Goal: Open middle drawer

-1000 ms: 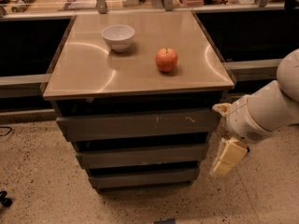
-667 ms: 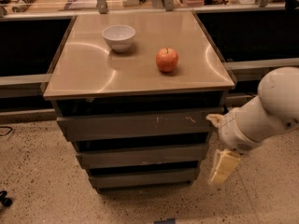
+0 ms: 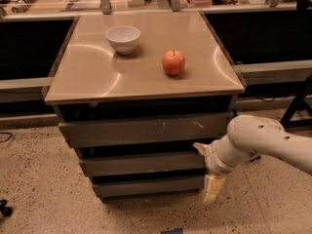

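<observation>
The middle drawer (image 3: 141, 163) is a plain dark grey flat front, second of three in the cabinet under the tan table top (image 3: 92, 77). It sits flush with the fronts above and below. My gripper (image 3: 211, 189) hangs at the right end of the drawer stack, level with the middle and bottom fronts, on a white arm (image 3: 263, 140) that reaches in from the right. Whether it touches the drawer does not show.
A white bowl (image 3: 123, 38) and a red apple (image 3: 173, 62) stand on the table top. The taller top front (image 3: 146, 129) has pale scratches; the narrow bottom front (image 3: 146, 185) is below. Black table legs (image 3: 297, 104) stand at right. Speckled floor lies in front.
My arm has swung left and down, bringing the gripper closer to the right end of the drawer fronts. The drawers, bowl and apple have not moved.
</observation>
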### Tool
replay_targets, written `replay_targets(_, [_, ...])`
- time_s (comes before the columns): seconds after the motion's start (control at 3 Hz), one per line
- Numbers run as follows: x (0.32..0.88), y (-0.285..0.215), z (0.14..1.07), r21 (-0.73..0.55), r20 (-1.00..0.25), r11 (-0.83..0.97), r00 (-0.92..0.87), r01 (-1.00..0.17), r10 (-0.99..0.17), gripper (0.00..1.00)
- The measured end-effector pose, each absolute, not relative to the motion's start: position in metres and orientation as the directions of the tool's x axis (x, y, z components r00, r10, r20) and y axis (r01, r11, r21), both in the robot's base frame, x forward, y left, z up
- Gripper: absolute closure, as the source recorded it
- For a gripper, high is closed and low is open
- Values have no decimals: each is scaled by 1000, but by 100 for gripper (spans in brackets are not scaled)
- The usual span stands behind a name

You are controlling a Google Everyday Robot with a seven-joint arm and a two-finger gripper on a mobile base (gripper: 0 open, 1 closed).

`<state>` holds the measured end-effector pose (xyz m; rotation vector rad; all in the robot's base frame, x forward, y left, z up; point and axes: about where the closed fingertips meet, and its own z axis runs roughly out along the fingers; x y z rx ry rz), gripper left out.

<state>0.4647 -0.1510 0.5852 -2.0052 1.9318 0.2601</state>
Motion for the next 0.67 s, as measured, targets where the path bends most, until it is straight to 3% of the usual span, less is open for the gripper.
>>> replay_targets(0.67, [466, -159, 564, -128, -323, -40, 80, -991, -943, 0])
